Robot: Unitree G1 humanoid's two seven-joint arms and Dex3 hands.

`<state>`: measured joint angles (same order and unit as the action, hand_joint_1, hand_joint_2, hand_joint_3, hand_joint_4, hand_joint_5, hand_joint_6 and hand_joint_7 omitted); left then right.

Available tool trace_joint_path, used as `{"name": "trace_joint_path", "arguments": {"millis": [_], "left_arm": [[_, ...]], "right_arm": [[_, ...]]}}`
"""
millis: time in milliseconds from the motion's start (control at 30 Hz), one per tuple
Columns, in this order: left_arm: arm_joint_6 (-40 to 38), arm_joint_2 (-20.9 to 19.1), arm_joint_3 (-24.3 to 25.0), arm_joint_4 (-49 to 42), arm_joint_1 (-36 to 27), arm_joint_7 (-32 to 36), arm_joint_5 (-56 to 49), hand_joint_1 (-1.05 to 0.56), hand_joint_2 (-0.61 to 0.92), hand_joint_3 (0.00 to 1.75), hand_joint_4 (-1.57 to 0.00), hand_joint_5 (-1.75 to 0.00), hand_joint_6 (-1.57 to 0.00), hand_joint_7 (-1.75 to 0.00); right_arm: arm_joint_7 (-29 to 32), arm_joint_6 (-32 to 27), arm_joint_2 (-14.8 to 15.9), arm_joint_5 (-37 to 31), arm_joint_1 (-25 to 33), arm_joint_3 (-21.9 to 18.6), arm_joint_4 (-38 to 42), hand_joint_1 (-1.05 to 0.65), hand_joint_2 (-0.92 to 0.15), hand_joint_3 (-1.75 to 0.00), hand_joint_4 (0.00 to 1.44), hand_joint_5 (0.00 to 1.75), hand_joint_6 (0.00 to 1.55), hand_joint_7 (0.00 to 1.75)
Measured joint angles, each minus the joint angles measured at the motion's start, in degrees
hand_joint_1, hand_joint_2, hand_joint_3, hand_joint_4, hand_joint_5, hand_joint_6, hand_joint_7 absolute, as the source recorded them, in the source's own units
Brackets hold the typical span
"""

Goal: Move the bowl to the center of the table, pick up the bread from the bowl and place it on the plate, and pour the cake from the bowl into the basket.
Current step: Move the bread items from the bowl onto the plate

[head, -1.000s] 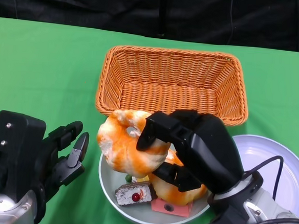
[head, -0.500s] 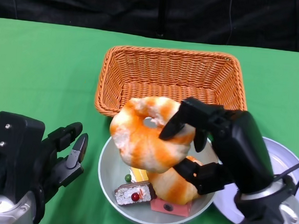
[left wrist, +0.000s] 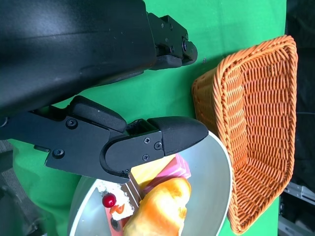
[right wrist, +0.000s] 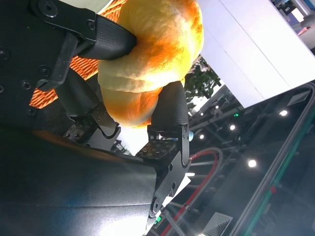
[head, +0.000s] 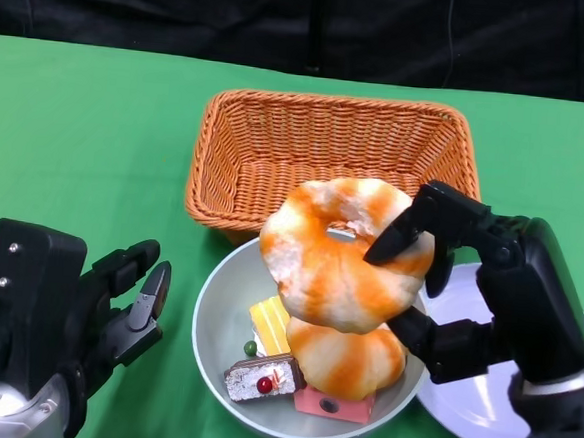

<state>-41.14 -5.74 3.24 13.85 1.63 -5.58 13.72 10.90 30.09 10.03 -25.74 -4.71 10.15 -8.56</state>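
We see the right hand [head: 468,281] pinching a ring-shaped bread [head: 345,253], held up above the bowl [head: 215,319], tilted with its hole facing up and toward the basket [head: 337,152]. The bread is orange and white streaked, glossy. A second bread [head: 347,358] lies in the bowl beside cake pieces [head: 261,377]. The plate [head: 480,403] sits on the green surface [head: 87,145] right of the bowl. Left hand [head: 115,307] spread, holding nothing, just beside the bowl.

— Where's the right hand [head: 468,281]?
— Raised at the lower right, fingers [right wrist: 106,42] clamped around a ring-shaped bread [head: 345,251].
— And the left hand [head: 75,314]?
— Low at the left, fingers [left wrist: 152,140] apart, holding nothing.
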Motion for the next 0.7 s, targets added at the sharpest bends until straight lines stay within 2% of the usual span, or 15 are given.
{"name": "trace_joint_path", "arguments": {"millis": [133, 433, 700], "left_arm": [[0.00, -0.28, 0.27, 0.00, -0.07, -0.24, -0.02, -0.73, 0.92, 0.68, 0.00, -0.41, -0.15, -0.01], [0.07, -0.35, 1.00, 0.00, -0.07, -0.96, 0.02, -0.73, 0.92, 0.67, 0.00, -0.36, -0.15, -0.01], [0.94, -0.70, 0.69, 0.05, -0.44, -0.97, -0.64, -0.74, 0.92, 0.67, 0.00, -0.41, -0.15, -0.01]], "right_arm": [[-1.40, 0.07, 2.07, 2.17, 2.49, -3.91, -0.06, -0.08, -0.13, -1.75, 1.03, 1.75, 0.84, 1.62], [-2.17, 1.75, 2.30, 2.93, 3.97, -6.83, 0.44, -0.06, -0.11, -1.75, 1.01, 1.75, 0.84, 1.62], [-2.08, 0.75, 2.98, 2.66, 4.95, -11.07, 2.69, -0.09, -0.10, -1.75, 1.03, 1.75, 0.85, 1.62]]}}
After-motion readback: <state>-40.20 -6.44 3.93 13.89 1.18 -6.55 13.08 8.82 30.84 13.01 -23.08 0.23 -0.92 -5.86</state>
